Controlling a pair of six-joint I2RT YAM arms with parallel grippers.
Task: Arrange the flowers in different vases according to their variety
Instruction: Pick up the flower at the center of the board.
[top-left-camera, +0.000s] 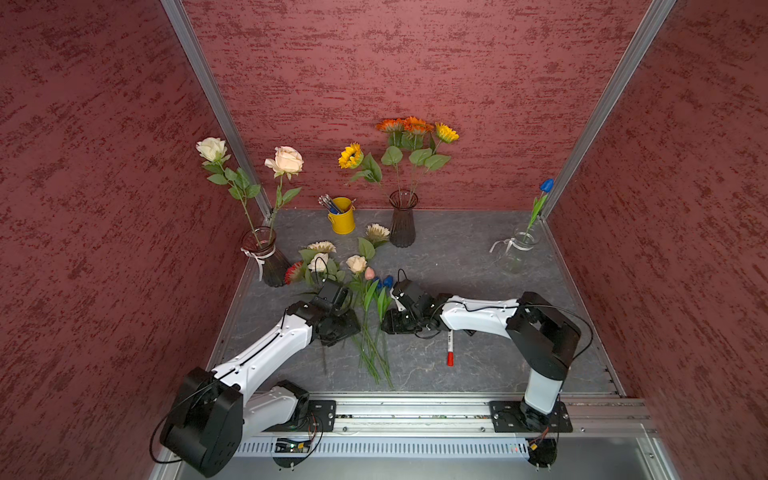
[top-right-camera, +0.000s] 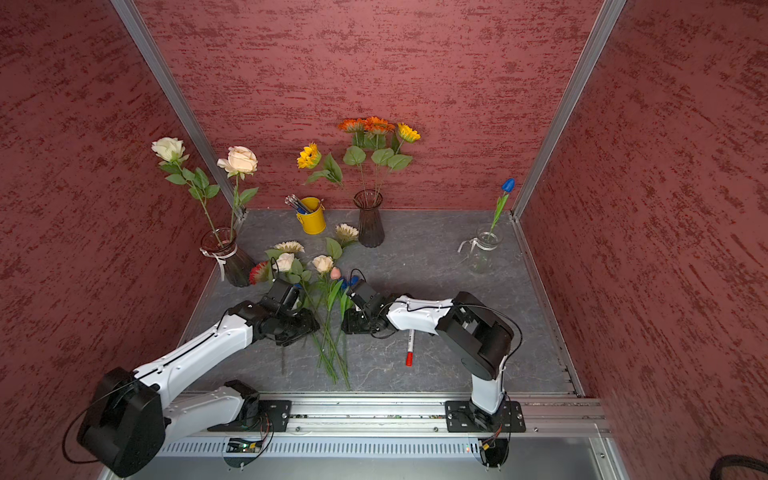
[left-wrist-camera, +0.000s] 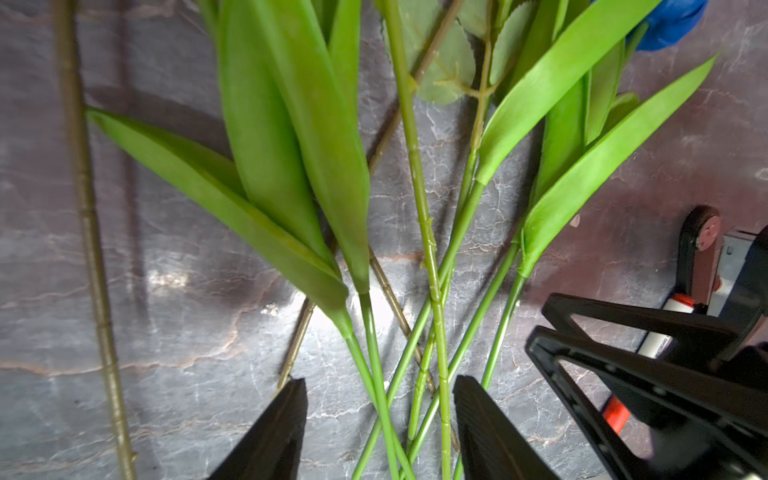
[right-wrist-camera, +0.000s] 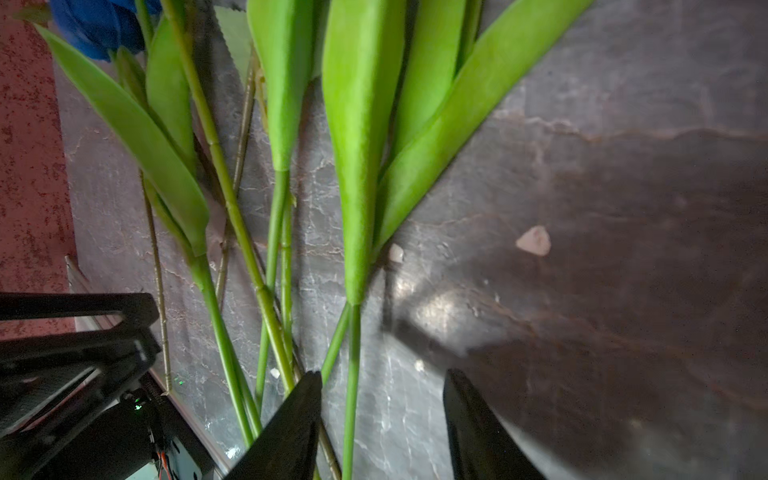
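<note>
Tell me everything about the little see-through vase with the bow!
The little clear vase looks like glass, with a white ribbon tied round its neck. It stands upright on the grey table near the back right corner. One blue tulip stands in it, leaning. Nothing else touches it.

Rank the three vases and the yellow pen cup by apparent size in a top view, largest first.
1. Dark flared vase with ribbon.
2. Dark ribbed vase and small clear vase: taller against wider, too alike to rank.
3. Yellow pen cup.
</note>
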